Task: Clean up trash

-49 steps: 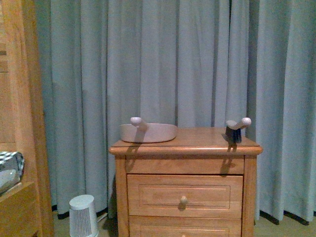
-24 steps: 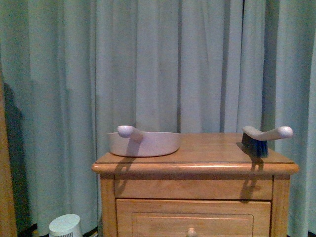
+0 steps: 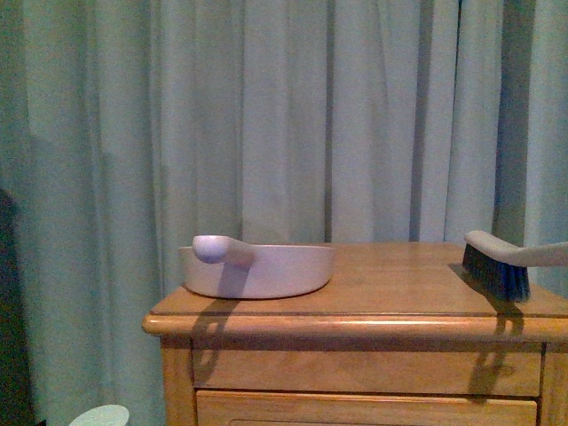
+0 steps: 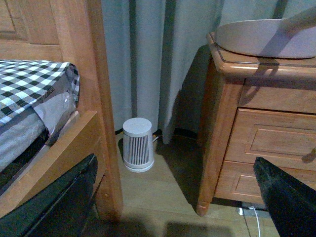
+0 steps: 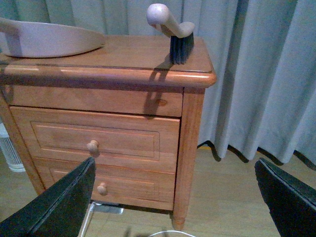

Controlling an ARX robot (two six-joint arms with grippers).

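Note:
The trash is out of view in every picture. A pale pink dustpan [image 3: 257, 271] and a dark-bristled hand brush [image 3: 506, 266] lie on top of a wooden nightstand [image 3: 355, 324]. Neither arm shows in the front view. My left gripper [image 4: 173, 207] is open high above the floor, between the bed frame and the nightstand [image 4: 256, 128], with nothing between its fingers [image 4: 54, 207]. My right gripper [image 5: 175, 202] is open in front of the nightstand's right front leg, also empty. The brush [image 5: 175, 34] and dustpan [image 5: 44, 42] sit well above it.
A small white slatted canister [image 4: 137, 150] stands on the floor by the curtain. A bed with a checked cover [image 4: 29, 94] and a wooden post [image 4: 101, 98] lies beside it. Grey-blue curtains [image 3: 266, 124] hang behind. A white cable [image 4: 256, 219] runs under the nightstand.
The front view has closed in on the nightstand, which now looks larger. The wooden bed frame has left the picture, and the brush has slid toward the right edge.

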